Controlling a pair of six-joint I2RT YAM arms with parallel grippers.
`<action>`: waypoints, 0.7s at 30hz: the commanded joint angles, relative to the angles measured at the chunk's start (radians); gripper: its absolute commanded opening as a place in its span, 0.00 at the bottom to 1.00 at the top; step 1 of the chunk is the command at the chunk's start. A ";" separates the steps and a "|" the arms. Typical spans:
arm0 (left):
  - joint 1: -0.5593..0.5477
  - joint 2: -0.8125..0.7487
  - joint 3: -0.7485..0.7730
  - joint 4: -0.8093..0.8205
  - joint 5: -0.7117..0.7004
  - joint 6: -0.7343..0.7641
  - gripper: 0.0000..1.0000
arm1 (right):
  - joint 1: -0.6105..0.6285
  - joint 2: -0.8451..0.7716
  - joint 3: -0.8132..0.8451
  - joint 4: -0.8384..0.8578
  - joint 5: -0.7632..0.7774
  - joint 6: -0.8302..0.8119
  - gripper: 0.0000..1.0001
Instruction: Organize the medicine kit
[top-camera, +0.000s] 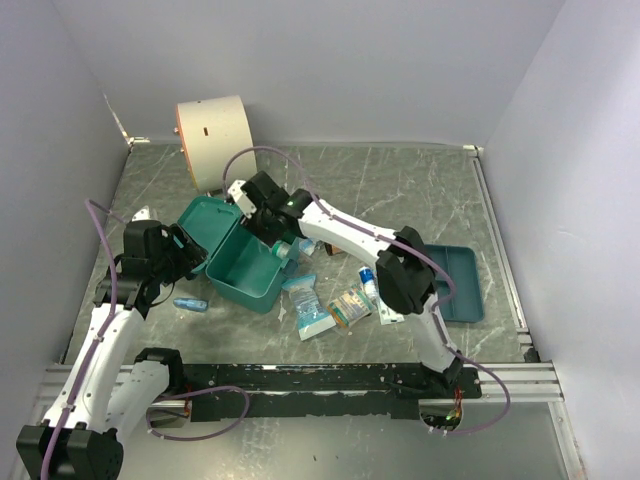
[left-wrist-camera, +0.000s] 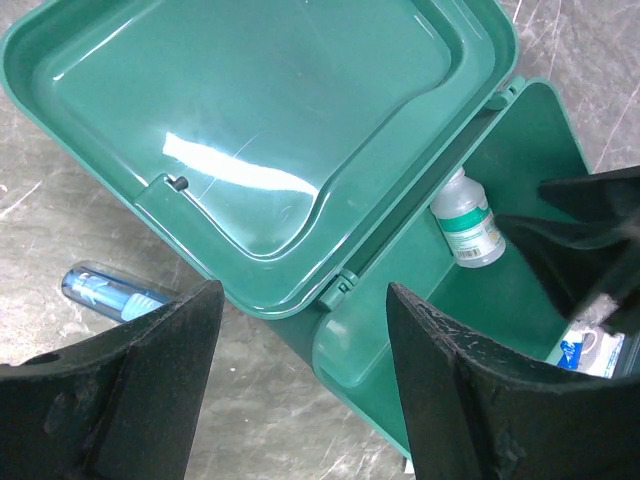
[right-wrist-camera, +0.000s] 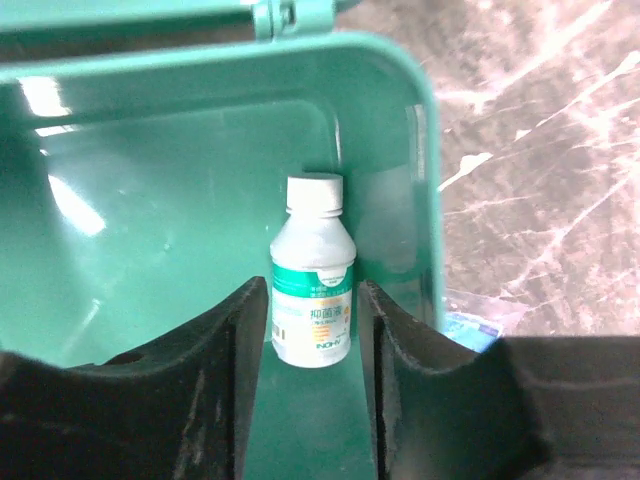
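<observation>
The teal-green medicine kit (top-camera: 238, 272) stands open left of the table's middle, with its lid (top-camera: 206, 222) folded back. It also shows in the left wrist view (left-wrist-camera: 400, 330) and the right wrist view (right-wrist-camera: 150, 200). A small white bottle with a green label (right-wrist-camera: 312, 290) lies on the box floor by the far wall; it also shows in the left wrist view (left-wrist-camera: 468, 225). My right gripper (right-wrist-camera: 312, 300) reaches into the box (top-camera: 284, 244), open, its fingertips on either side of the bottle with narrow gaps. My left gripper (left-wrist-camera: 305, 300) is open and empty above the hinge side (top-camera: 186, 250).
A cream drum (top-camera: 212, 140) lies at the back left. A flat blue-teal tray (top-camera: 458, 285) sits at the right. A blue tube (top-camera: 190, 303) lies left of the box. Packets (top-camera: 308, 306) and a small bottle (top-camera: 368, 280) lie to the right of it.
</observation>
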 joint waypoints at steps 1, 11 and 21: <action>-0.006 -0.019 0.038 0.013 0.011 0.033 0.75 | -0.007 -0.132 -0.008 0.109 0.013 0.112 0.43; -0.006 -0.085 0.132 0.036 0.167 0.169 0.79 | -0.084 -0.484 -0.380 0.373 0.303 0.581 0.57; -0.006 -0.159 0.109 0.121 0.241 0.185 0.92 | -0.405 -0.752 -0.894 0.433 0.039 1.095 0.56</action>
